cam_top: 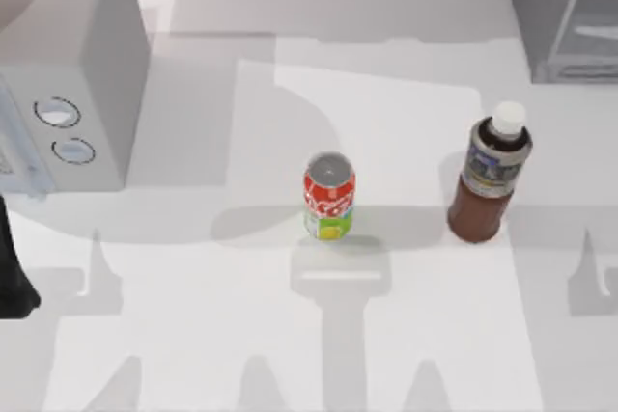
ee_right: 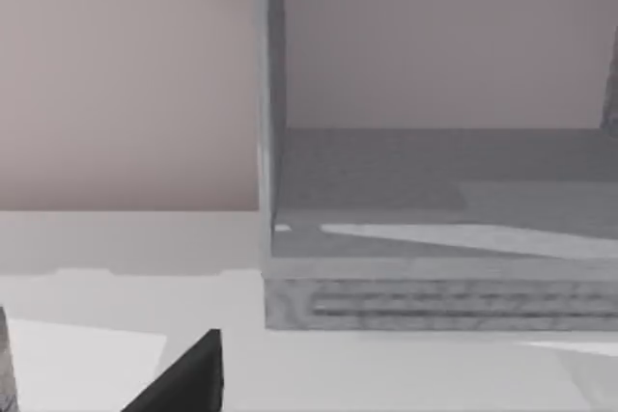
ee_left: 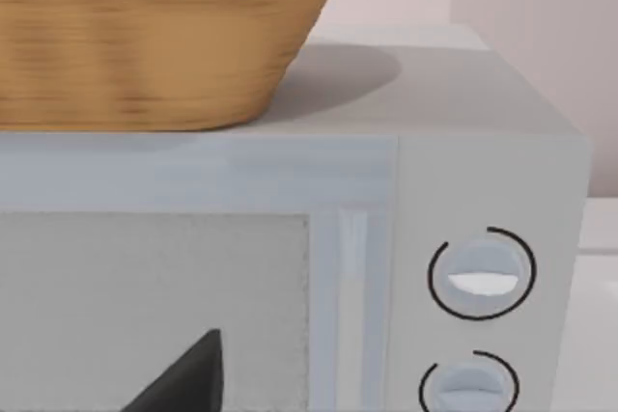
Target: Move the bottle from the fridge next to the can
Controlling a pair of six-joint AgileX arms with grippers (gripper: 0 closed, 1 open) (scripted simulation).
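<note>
Bottle (cam_top: 490, 180) stands upright on the tabletop (cam_top: 193, 335), right of centre, long axis vertical, white cap uppermost. Can (cam_top: 329, 197) stands upright at centre, apart from it, bare tabletop between. Fridge (cam_top: 565, 12) occupies the upper right corner. Finger state of either arm: cannot tell.

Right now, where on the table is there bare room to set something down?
Bare stretches: between the can and the bottle, between the can and the light grey dial box, and the whole near edge. Crowded: the far right corner by the fridge.
</note>
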